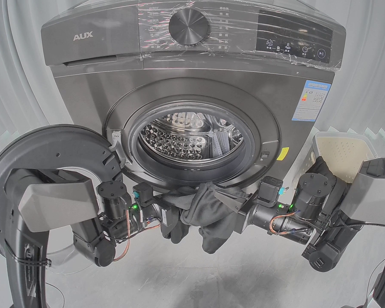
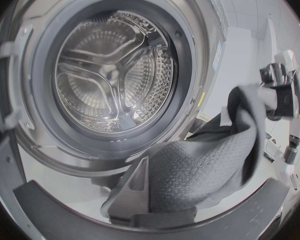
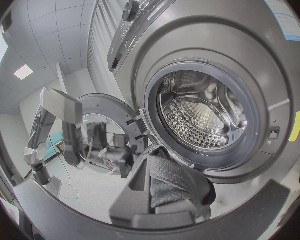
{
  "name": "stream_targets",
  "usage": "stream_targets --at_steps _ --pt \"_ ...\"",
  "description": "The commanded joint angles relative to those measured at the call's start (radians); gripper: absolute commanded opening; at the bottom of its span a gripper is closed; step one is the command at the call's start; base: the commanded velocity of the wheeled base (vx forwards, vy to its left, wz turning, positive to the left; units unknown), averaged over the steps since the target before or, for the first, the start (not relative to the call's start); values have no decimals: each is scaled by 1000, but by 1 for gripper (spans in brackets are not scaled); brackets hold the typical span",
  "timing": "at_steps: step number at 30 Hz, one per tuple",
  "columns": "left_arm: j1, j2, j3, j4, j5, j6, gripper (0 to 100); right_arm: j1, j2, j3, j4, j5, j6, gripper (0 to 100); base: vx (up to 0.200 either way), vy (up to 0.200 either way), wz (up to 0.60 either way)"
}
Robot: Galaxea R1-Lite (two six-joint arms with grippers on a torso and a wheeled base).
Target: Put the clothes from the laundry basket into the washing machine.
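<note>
Dark grey knit garment (image 1: 209, 212) strung between both grippers, just below the open mouth of the washing machine (image 1: 192, 69), still outside the drum (image 1: 188, 140). Sags in the middle, loose folds hanging toward the floor. One end clamped in left gripper (image 1: 172, 219), fingers (image 2: 136, 184) closed down onto the fabric. Other end pinched the same way in right gripper (image 1: 239, 210), cloth bunched over it. Round door (image 1: 51, 159) swung fully open on the robot's left, behind the left arm. Inside the drum, bare perforated steel and paddles. Pale perforated laundry basket (image 1: 344, 150) standing beside the machine on the right, behind the right arm. Something dark at its near rim, cannot tell what.
</note>
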Motion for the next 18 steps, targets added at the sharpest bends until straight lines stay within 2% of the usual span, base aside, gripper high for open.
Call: stream_targets --at_steps 1,7,18 --pt "-7 -205 141 1 -2 -5 0 -41 -40 75 0 5 -8 0 0 0 0" --pt "-10 -262 171 1 -6 -6 0 -81 -40 78 0 5 -10 0 0 0 0" --pt "-4 -266 168 1 -7 -8 0 -76 -52 18 -2 -3 -13 0 0 0 0"
